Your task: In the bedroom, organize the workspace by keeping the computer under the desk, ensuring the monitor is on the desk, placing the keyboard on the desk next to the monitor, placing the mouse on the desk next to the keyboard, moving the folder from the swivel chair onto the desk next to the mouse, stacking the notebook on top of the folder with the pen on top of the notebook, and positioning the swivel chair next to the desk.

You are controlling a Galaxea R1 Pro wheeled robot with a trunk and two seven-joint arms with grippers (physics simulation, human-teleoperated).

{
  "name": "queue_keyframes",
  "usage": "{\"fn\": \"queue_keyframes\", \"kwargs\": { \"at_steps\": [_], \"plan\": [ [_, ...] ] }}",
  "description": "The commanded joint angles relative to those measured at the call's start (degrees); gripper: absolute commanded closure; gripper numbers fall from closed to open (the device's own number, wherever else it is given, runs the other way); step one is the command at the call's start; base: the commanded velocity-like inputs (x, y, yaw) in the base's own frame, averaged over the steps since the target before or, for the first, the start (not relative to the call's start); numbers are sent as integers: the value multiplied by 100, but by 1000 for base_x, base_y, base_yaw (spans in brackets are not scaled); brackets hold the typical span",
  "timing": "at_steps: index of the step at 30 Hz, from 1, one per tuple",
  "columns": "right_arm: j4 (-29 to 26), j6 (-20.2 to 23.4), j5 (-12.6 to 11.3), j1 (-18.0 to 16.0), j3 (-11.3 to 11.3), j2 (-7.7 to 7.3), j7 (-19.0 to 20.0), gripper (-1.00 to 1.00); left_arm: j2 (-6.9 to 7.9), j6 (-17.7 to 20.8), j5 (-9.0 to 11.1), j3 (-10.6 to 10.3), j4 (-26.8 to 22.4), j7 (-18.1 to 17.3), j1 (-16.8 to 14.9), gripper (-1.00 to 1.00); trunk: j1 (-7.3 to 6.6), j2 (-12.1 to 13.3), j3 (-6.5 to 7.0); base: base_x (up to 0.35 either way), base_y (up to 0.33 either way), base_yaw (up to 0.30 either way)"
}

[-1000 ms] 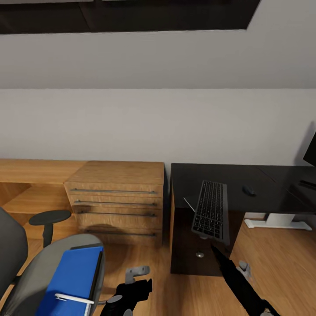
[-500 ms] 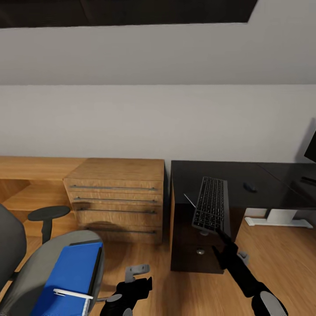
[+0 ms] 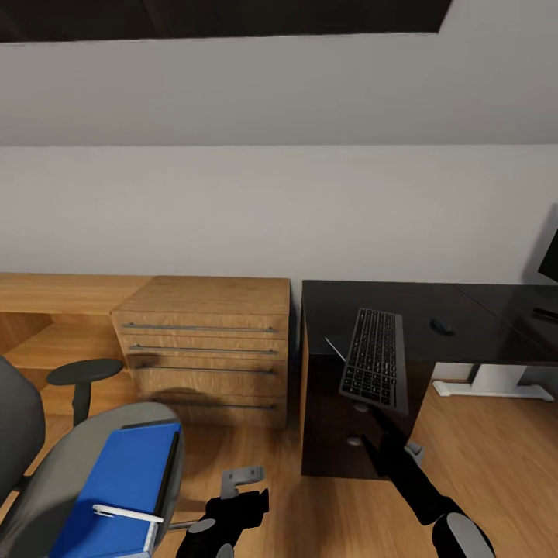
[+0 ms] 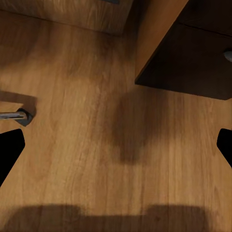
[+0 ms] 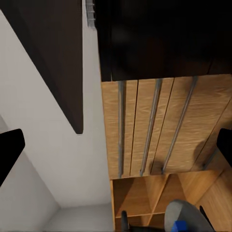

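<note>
The black keyboard (image 3: 374, 360) lies lengthwise over the front edge of the black desk (image 3: 480, 318), its near end jutting out. My right gripper (image 3: 386, 435) is just below that end; in the right wrist view its fingers (image 5: 9, 150) stand wide apart, open. The mouse (image 3: 442, 327) sits to the keyboard's right. The monitor (image 3: 552, 260) is cut off by the picture's right edge. On the grey swivel chair (image 3: 46, 480) lies the blue folder (image 3: 116, 484) with the white pen (image 3: 128, 513) on it. My left gripper (image 3: 236, 496) hangs open over the floor.
A light wooden chest (image 3: 205, 349) with bar handles stands against the desk's left side. The desk's dark drawer unit (image 3: 341, 434) is right in front of my right arm. A white foot (image 3: 488, 387) rests on the floor under the desk.
The head camera has tilted down a little. My right arm has shifted in under the keyboard's near end. The keyboard has stayed put on the desk.
</note>
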Motion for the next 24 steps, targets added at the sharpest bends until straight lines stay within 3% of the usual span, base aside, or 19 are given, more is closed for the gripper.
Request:
{"fn": "queue_keyframes", "kwargs": {
  "at_steps": [1, 4, 6, 9, 12, 24],
  "plan": [
    [-2, 25, -31, -3, 22, 0, 8, -100, 0, 12, 63, -6, -6, 53, -4, -100, -1, -3, -6, 0, 0, 0],
    [-5, 11, -16, -3, 138, 0, 16, -100, 0, 12, 64, -6, -6, 53, -4, -100, -1, -3, -6, 0, 0, 0],
    [-18, -15, 8, -3, 387, 0, 38, -100, 0, 12, 57, -12, -6, 53, -4, -100, -23, 37, 12, 0, 0, 0],
    [-297, -22, 38, -3, 447, 0, 23, -100, 0, 12, 53, -28, -6, 52, -4, -100, -89, 158, 66, 0, 0, 0],
    [-374, -22, 44, -3, 450, 0, 20, -100, 0, 12, 53, -43, -6, 53, -4, -100, -154, 278, 120, 0, 0, 0],
    [-403, -43, 34, -3, 368, -10, 5, -100, 0, 12, 55, -85, 8, 45, -4, -100, -154, 278, 120, 0, 0, 0]
  ]
}}
